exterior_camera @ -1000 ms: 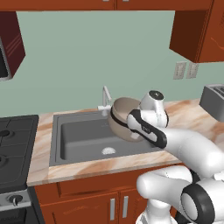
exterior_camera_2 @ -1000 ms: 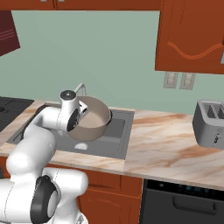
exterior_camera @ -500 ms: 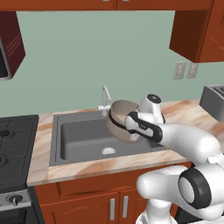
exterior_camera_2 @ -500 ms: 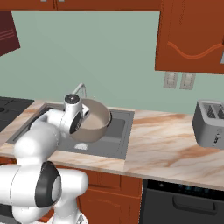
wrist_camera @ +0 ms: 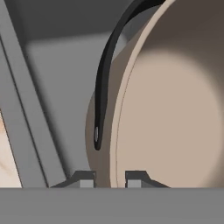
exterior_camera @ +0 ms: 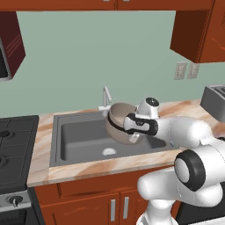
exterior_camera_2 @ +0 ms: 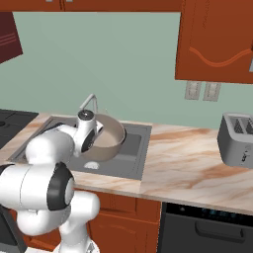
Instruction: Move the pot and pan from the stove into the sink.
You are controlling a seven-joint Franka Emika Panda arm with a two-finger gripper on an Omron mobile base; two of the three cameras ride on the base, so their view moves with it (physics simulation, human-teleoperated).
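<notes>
The gripper [wrist_camera: 109, 177] is closed on the rim of the beige pot [exterior_camera: 119, 122], with 1 finger on each side of the wall. The pot is held tilted above the right part of the grey sink [exterior_camera: 83, 138], just in front of the small silver faucet [exterior_camera: 106, 96]. The black stove [exterior_camera: 13, 149] is at the left, beside the counter [exterior_camera_2: 197, 168].
</notes>
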